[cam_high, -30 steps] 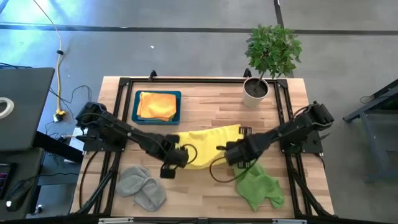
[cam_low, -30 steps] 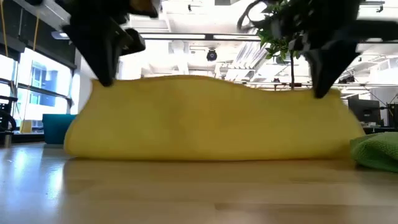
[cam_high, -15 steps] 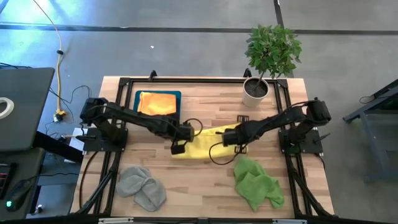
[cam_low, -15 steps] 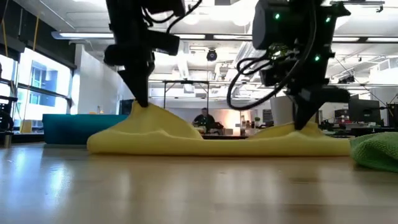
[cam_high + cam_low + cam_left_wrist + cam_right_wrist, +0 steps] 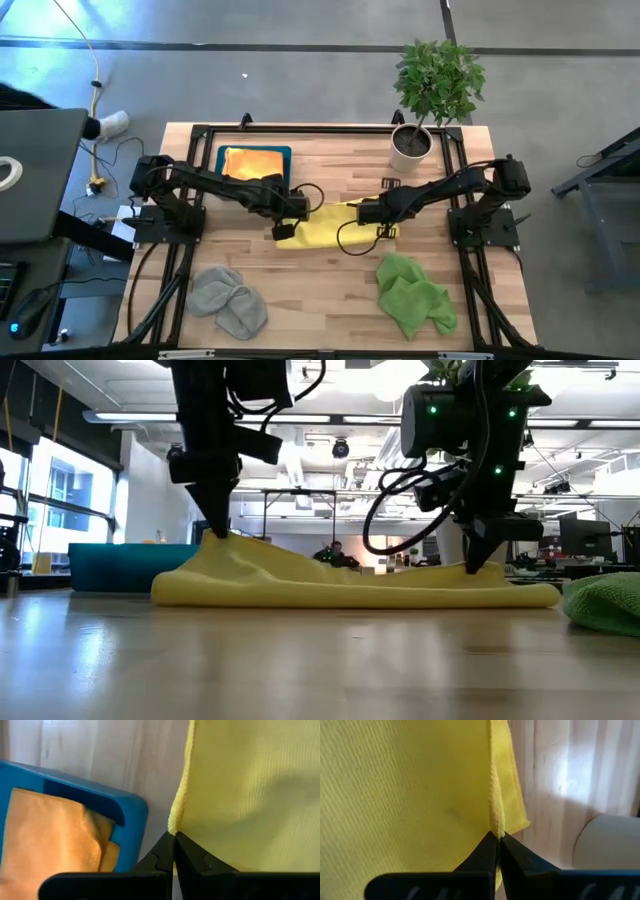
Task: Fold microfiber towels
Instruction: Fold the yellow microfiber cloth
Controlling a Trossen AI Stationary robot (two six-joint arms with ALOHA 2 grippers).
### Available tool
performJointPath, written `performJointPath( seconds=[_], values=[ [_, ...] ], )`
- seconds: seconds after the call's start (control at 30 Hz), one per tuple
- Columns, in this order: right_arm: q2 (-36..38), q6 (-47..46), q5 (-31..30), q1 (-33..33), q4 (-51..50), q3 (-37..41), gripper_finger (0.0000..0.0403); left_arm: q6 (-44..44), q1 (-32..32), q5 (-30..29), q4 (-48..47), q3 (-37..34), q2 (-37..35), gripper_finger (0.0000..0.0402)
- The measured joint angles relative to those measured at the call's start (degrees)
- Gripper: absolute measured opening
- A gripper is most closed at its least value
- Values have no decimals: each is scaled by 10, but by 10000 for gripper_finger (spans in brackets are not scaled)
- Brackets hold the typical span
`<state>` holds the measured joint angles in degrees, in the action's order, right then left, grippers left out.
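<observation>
Between the left gripper (image 5: 296, 208) and the right gripper (image 5: 366, 212), the soft yellow microfiber towel (image 5: 322, 224) now lies low and doubled on the wooden tabletop (image 5: 330, 290), where a second ago it hung between them as a tall raised sheet. Both grippers have carried its held edge away from the near side and down onto the far half, so the fold is laid over rather than hanging. Each gripper remains pinched shut on a corner of that edge: the left wrist view shows the left one's fingers meeting on the fuzzy hem, with the dark teal rectangular tray (image 5: 100, 805) holding an orange folded towel (image 5: 45, 837) just beside it, and the right wrist view shows the right one clamped on the hem near the white pot of the green potted plant (image 5: 411, 147). From the low view the cloth peaks under the left gripper and flattens toward the right one. This first fold looks nearly complete; releasing both corners seems the likely next step. On the near side of the table, a crumpled grey towel (image 5: 227, 298) and a crumpled green towel (image 5: 412, 297) wait unfolded.
</observation>
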<state>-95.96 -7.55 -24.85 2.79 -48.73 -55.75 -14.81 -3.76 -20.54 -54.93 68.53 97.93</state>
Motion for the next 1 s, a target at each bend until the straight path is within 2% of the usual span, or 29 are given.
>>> performJointPath(
  seconds=[0.13,0.3,0.4,0.5,0.7,0.8,0.93,1.0],
  values=[
    [0,1,-20,-17,17,0,0,0,-8,-11,5,0,0,0],
    [0,2,-12,-39,34,0,4,-2,-17,-20,10,-5,0,0],
    [0,4,-12,-43,34,0,27,-2,-19,-20,13,-17,0,2],
    [0,10,-15,-43,35,0,69,-1,-19,-21,25,-31,0,9],
    [0,-35,-19,-43,-38,-25,141,3,-19,-65,42,-36,0,53],
    [0,-73,-17,-43,-92,-50,150,12,-19,-72,38,-36,0,82],
    [1,-87,7,-28,-99,-57,147,15,-18,-68,34,-36,0,114],
    [1,-86,9,-16,-98,-47,145,6,-18,-43,34,-36,0,123]
  ],
)
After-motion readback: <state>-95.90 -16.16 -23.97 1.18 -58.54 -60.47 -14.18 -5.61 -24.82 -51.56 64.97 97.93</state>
